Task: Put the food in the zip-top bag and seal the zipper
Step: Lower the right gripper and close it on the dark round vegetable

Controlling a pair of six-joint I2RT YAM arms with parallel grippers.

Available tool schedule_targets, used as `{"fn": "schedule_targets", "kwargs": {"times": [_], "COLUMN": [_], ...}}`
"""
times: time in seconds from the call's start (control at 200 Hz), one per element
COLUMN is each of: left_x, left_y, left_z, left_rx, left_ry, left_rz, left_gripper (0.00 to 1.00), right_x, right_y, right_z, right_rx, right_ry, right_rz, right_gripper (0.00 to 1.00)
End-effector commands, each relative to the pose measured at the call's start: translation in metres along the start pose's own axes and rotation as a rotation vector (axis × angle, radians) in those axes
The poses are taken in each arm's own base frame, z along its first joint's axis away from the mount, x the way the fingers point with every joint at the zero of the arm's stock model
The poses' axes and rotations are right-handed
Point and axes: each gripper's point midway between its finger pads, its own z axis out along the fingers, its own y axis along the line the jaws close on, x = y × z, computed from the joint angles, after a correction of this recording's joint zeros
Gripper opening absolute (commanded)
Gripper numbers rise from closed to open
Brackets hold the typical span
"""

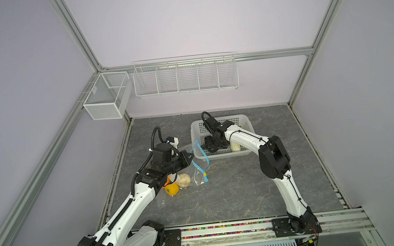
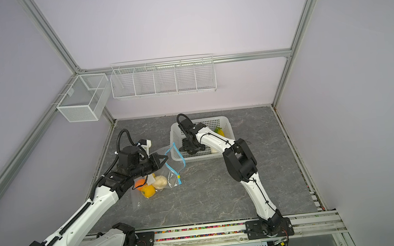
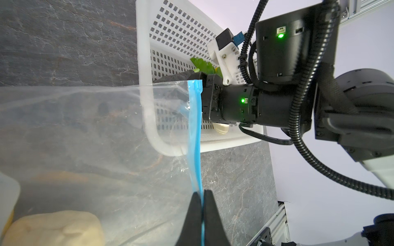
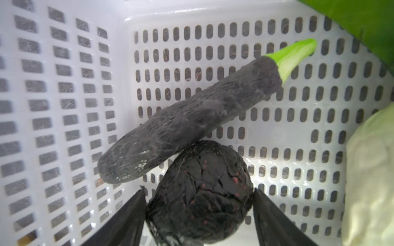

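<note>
There are two robot arms, a left arm (image 1: 139, 199) and a right arm (image 1: 287, 188). One clear bag (image 1: 198, 174) carries one blue zipper (image 1: 205, 157) and one yellow slider (image 1: 205, 174). Four foods show inside it: one orange piece (image 2: 140, 183), two yellow pieces (image 2: 148, 191) and one beige piece (image 2: 159, 182). One white basket (image 1: 242, 124) holds four: one long dark piece (image 4: 187, 127), one round dark piece (image 4: 200, 196), one pale piece (image 4: 371, 181) and one yellow-and-green piece (image 2: 220, 132). Two racks hang on the wall: one mesh box (image 1: 106, 97) and one wire rack (image 1: 186, 80) with five compartments.

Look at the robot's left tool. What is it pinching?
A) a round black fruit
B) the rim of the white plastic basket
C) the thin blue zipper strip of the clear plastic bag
C: in the left wrist view the left tool is shut on the thin blue zipper strip of the clear plastic bag.
</note>
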Motion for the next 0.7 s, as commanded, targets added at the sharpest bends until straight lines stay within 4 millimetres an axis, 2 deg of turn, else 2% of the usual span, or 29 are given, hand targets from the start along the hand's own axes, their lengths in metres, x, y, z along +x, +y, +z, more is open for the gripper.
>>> {"fn": "schedule_targets", "kwargs": {"times": [0.0,0.385,0.695], "left_x": [-0.009,-0.008,-0.008], "left_y": [-0.009,-0.008,-0.006], "left_z": [-0.007,-0.010,-0.008], "left_rx": [0.028,0.023,0.024], "left_ry": [-0.032,-0.042,-0.041], "left_rz": [0.027,0.025,0.023], "left_gripper": [0.00,0.00,0.00], "right_x": [-0.002,-0.011,-0.021], "right_y": [-0.003,-0.002,-0.005], "right_z": [0.009,0.012,0.000], "right_rx": [0.022,-0.011,-0.047], "right_ry": [-0.001,-0.017,-0.049], "right_rz": [0.033,0.061,0.077], "right_gripper": [0.78,0.67,0.63]}}
